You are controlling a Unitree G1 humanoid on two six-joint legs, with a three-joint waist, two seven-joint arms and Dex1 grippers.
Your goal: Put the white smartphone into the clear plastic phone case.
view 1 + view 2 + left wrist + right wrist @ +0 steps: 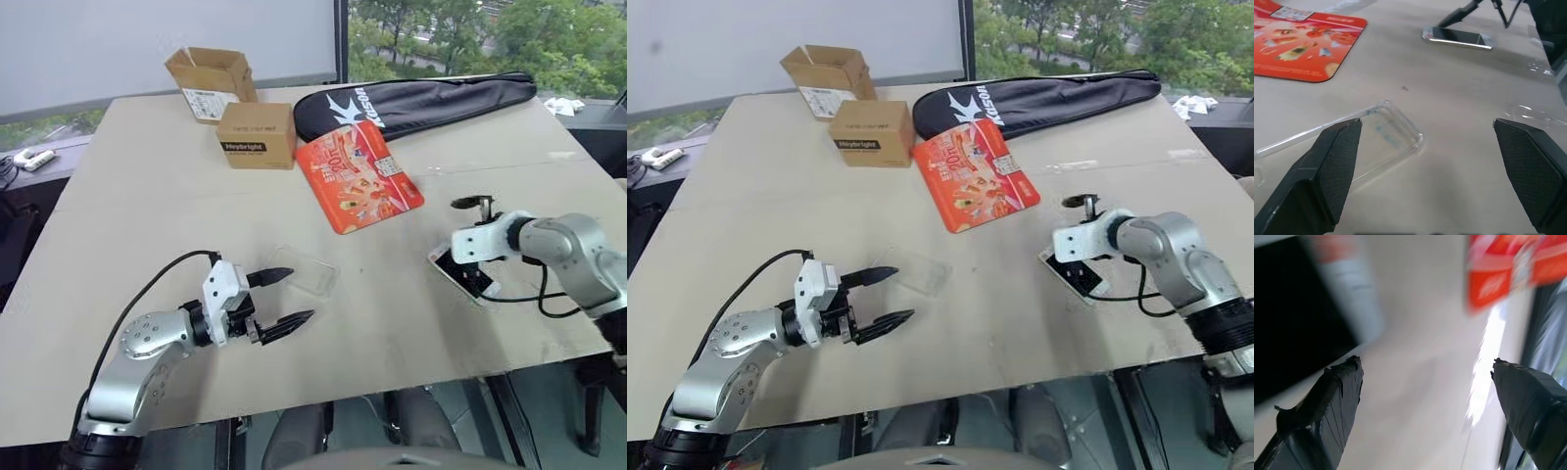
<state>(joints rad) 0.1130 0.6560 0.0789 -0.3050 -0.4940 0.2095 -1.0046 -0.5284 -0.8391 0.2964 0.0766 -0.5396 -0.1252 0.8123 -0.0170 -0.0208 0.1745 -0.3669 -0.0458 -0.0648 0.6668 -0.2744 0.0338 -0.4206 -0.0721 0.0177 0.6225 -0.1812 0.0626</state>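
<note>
The white smartphone (462, 275) lies flat on the right half of the table, its black screen up. My right gripper (460, 231) hangs open just over its far end, and nothing is between the fingers (1334, 406). In the right wrist view the phone (1298, 313) lies beside one finger. The clear plastic phone case (310, 270) lies empty on the table to the left of the phone. My left gripper (300, 294) stands open right at the case's near edge, one fingertip (1339, 147) over its rim and the other off to the side.
An orange packet (358, 176) lies beyond the case and the phone. Two cardboard boxes (257, 135) (209, 78) and a long black bag (421, 103) stand at the back of the table (147, 196). A black cable (534, 299) loops by the right arm.
</note>
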